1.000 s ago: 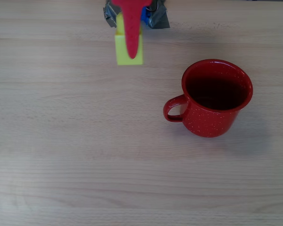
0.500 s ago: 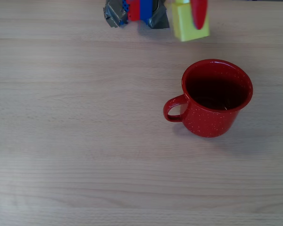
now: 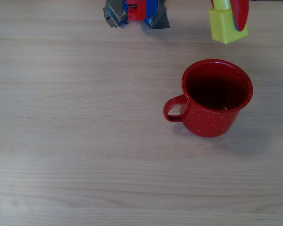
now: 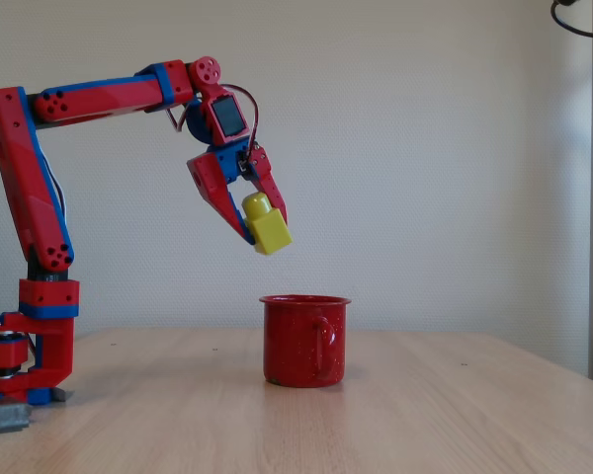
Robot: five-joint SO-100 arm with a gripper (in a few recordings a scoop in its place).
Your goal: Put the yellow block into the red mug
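Observation:
The yellow block (image 3: pixel 225 26) (image 4: pixel 265 226) hangs in the air, tilted, pinched between the red fingers of my gripper (image 3: pixel 233 19) (image 4: pixel 261 219), which is shut on it. The red mug (image 3: pixel 216 97) (image 4: pixel 303 340) stands upright on the wooden table with its dark inside showing and its handle (image 3: pixel 173 108) pointing left in the overhead view. In the fixed view the block is well above the mug's rim and slightly left of its middle. In the overhead view the block lies above the mug's far rim, toward the picture's top edge.
The arm's base (image 3: pixel 136 12) (image 4: pixel 20 365) sits at the table's far edge, top centre in the overhead view and far left in the fixed view. Bare wooden table (image 3: pixel 85 141) spreads left and in front of the mug.
The gripper has carried the yellow block to the right, from in front of the base to above the mug's far rim. The mug has not moved.

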